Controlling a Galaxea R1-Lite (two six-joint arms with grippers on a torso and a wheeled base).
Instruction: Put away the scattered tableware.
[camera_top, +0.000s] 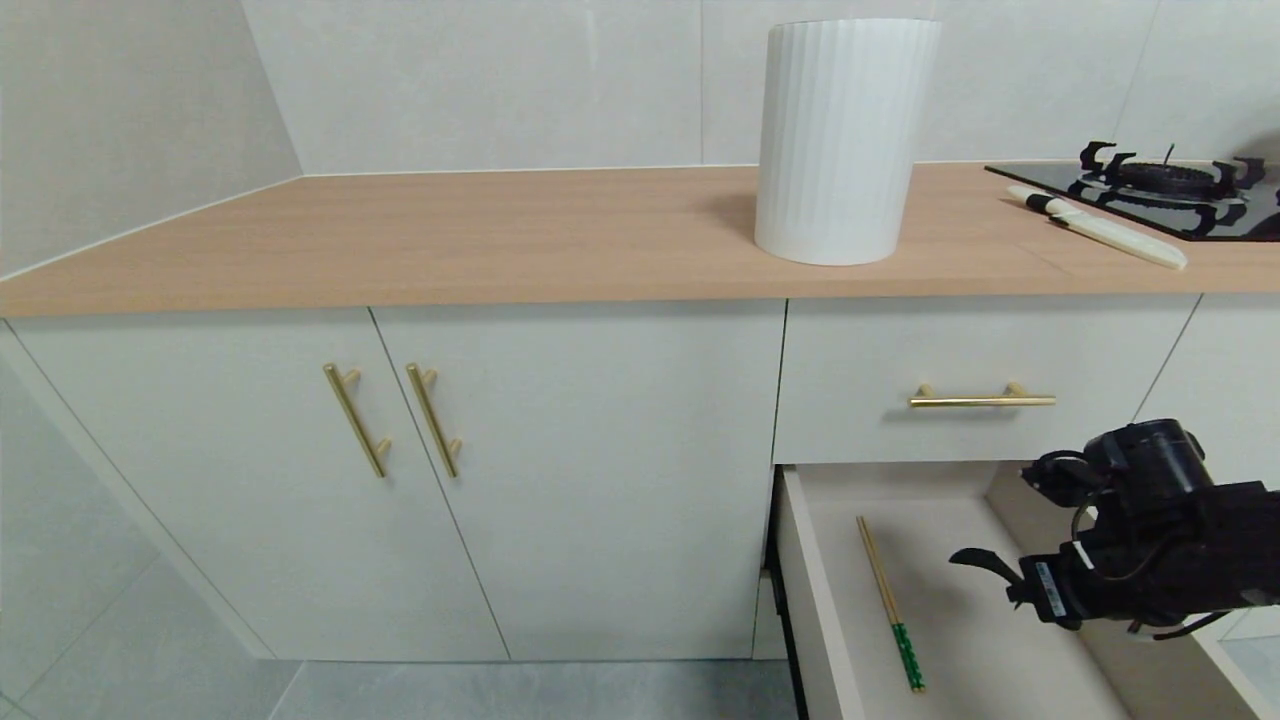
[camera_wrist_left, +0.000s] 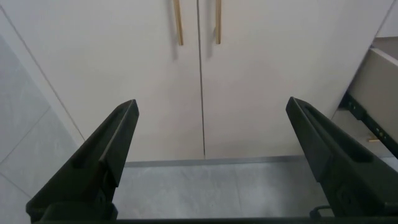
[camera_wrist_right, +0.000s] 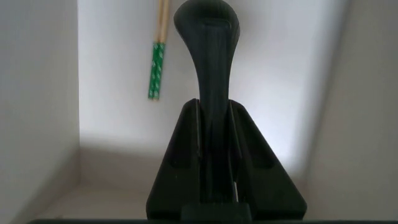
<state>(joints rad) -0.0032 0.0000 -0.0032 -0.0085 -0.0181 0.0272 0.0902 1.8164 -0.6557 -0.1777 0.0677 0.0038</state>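
Observation:
A pair of wooden chopsticks (camera_top: 890, 605) with green ends lies on the floor of the open drawer (camera_top: 805, 590), below the counter on the right. My right gripper (camera_top: 985, 565) hovers over that drawer, just right of the chopsticks, closed on a black spoon. The right wrist view has the spoon in the right gripper (camera_wrist_right: 206, 25) over the pale drawer floor, with the chopsticks (camera_wrist_right: 158, 56) beside its tip. A white knife (camera_top: 1095, 228) lies on the countertop by the stove. My left gripper (camera_wrist_left: 211, 107) is open and empty, low in front of the cabinet doors (camera_wrist_left: 199, 81).
A tall white ribbed container (camera_top: 840, 140) stands on the wooden countertop (camera_top: 450, 240). A black gas stove (camera_top: 1170, 190) sits at the far right. A shut drawer with a gold handle (camera_top: 980, 400) is above the open one. Two cabinet doors (camera_top: 400, 480) are to the left.

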